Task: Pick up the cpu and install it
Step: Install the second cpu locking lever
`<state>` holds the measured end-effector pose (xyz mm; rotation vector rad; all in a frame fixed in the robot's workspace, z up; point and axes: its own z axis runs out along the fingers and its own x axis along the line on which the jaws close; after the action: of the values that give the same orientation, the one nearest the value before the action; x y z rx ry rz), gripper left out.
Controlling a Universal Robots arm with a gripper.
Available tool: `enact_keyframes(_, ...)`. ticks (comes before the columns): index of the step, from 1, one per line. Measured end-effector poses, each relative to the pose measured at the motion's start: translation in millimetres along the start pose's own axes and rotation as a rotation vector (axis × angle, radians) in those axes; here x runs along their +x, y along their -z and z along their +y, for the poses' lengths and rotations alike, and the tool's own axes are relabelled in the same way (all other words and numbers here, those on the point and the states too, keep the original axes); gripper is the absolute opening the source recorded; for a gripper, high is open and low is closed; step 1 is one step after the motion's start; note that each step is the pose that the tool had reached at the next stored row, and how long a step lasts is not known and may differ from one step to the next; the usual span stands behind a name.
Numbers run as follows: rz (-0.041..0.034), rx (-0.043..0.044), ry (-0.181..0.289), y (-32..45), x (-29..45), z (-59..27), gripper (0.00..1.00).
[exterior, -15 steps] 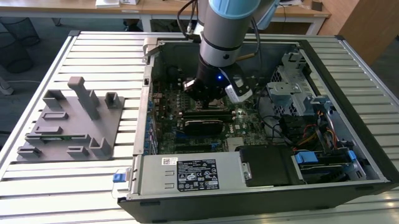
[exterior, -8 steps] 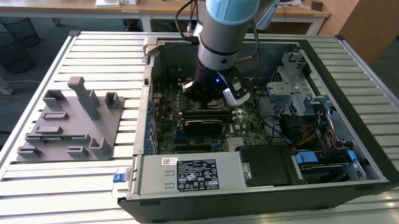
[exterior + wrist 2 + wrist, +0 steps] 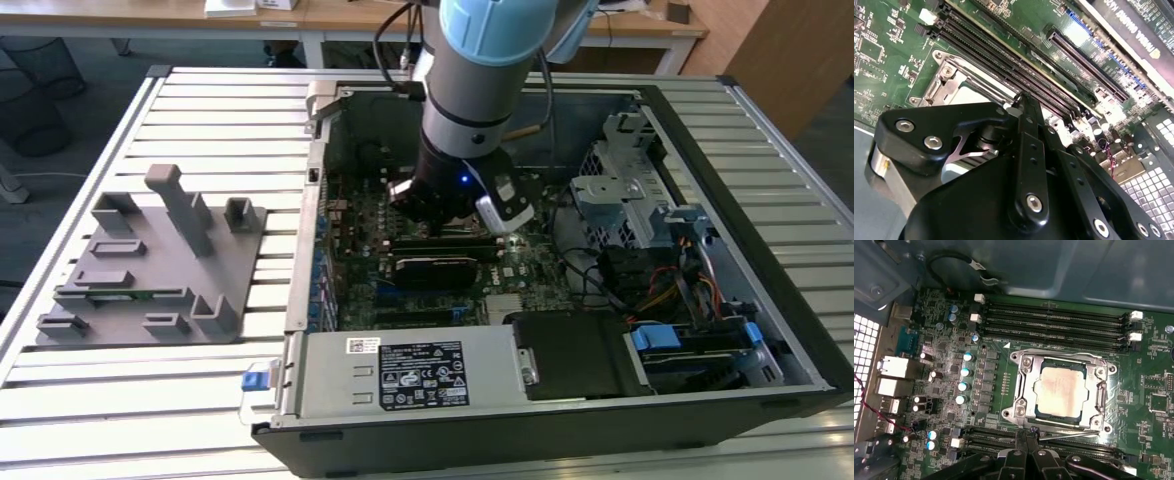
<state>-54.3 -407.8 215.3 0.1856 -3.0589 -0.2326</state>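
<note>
The cpu (image 3: 1061, 390), a small square chip with a silver top, lies flat inside the metal socket frame (image 3: 1021, 390) on the green motherboard (image 3: 944, 350). In the second wrist view a corner of the cpu (image 3: 971, 95) shows behind the black fingers. My gripper (image 3: 1026, 432) is shut, its fingertips pressed together at the socket's edge, next to the thin lever rod (image 3: 1069, 436). Nothing is held between the fingers. In the exterior view the gripper (image 3: 447, 215) reaches down into the open computer case (image 3: 747, 300).
Black memory slots (image 3: 1054, 320) run along both sides of the socket. Capacitors (image 3: 964, 372) stand beside it. The power supply (image 3: 400, 370) and the drive cage (image 3: 627, 200) crowd the case. A grey plastic fixture (image 3: 147, 260) sits on the slatted table at the exterior view's left.
</note>
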Motion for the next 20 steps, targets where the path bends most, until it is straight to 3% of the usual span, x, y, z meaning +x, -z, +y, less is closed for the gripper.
enact_keyframes(20, -0.0001, -0.0005, 0.000, -14.5, -0.7, -2.5, 0.11)
